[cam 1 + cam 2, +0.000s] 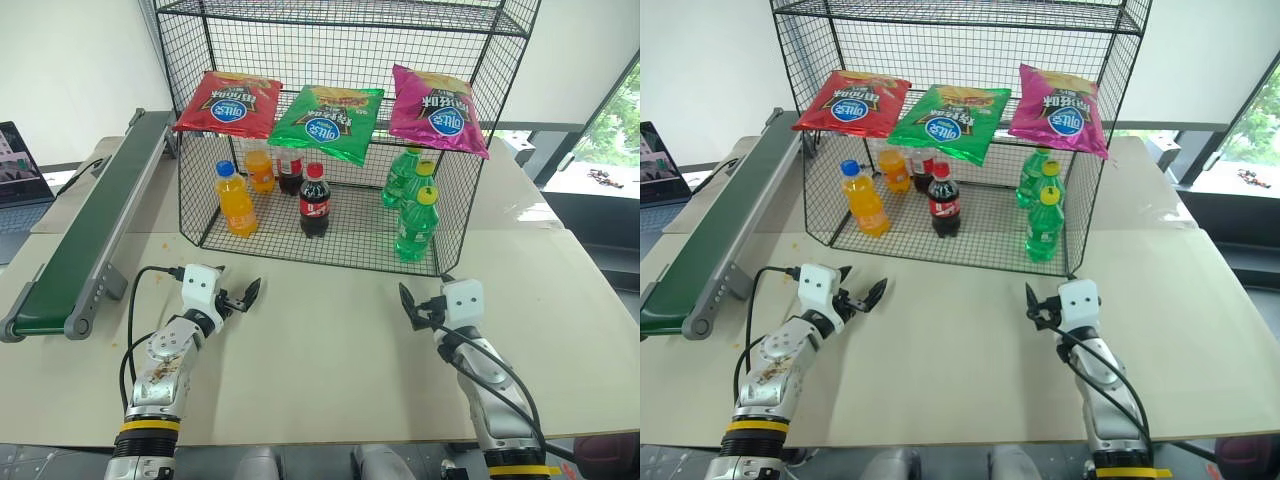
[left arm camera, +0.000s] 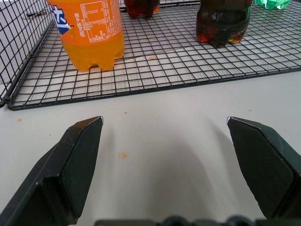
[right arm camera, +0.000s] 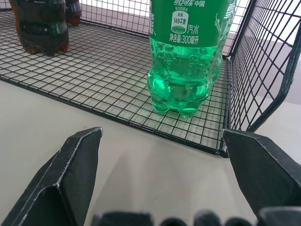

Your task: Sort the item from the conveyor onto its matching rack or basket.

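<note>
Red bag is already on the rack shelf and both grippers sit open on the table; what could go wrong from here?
1. The red bag overhangs the shelf's front edge, so a bump to the rack could tip it off.
2. Both the left gripper and right gripper sit close to the rack, so moving forward risks hitting the mesh.

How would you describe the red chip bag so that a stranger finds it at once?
Look at the black wire rack on the table. Three chip bags lie on its middle shelf. The red chip bag is the leftmost, nearest the conveyor; its neighbours are green and magenta.
</note>
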You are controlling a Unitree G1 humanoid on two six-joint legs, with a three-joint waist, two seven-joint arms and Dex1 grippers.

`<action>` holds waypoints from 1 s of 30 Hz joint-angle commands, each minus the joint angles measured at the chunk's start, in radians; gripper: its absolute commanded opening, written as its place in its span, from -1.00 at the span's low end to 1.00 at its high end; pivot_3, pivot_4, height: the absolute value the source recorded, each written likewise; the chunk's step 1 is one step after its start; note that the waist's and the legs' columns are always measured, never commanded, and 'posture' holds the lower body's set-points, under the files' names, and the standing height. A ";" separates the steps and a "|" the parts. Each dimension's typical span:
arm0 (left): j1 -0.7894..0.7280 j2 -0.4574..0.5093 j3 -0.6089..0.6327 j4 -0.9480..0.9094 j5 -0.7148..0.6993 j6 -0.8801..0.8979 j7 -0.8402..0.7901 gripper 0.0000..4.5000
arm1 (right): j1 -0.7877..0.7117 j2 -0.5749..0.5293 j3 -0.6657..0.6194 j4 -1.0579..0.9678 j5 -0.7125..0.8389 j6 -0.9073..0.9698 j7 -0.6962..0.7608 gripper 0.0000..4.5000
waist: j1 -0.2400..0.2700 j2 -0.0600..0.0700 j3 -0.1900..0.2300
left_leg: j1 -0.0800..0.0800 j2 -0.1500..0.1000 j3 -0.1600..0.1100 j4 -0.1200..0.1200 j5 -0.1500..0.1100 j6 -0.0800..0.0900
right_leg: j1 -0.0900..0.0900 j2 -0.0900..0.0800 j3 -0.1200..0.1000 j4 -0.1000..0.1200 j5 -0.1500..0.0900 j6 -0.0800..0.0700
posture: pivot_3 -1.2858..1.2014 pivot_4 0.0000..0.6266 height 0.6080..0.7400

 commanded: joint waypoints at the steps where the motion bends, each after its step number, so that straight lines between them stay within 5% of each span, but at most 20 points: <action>1: -0.009 0.018 0.006 -0.035 -0.007 0.018 -0.009 0.99 | -0.011 -0.002 -0.008 -0.037 0.008 -0.029 0.003 1.00 | 0.000 0.000 0.000 | 0.000 0.000 0.000 0.000 0.000 0.000 | 0.000 0.000 0.000 0.000 0.000 0.000 | 0.03 -0.52 1.00; 30: -0.061 0.010 0.000 0.010 0.028 -0.014 -0.007 0.99 | -0.011 0.004 -0.009 -0.075 0.015 -0.031 0.002 1.00 | 0.001 0.000 0.000 | 0.000 0.000 0.000 0.000 0.000 0.000 | 0.000 0.000 0.000 0.000 0.000 0.000 | 0.03 -0.52 1.00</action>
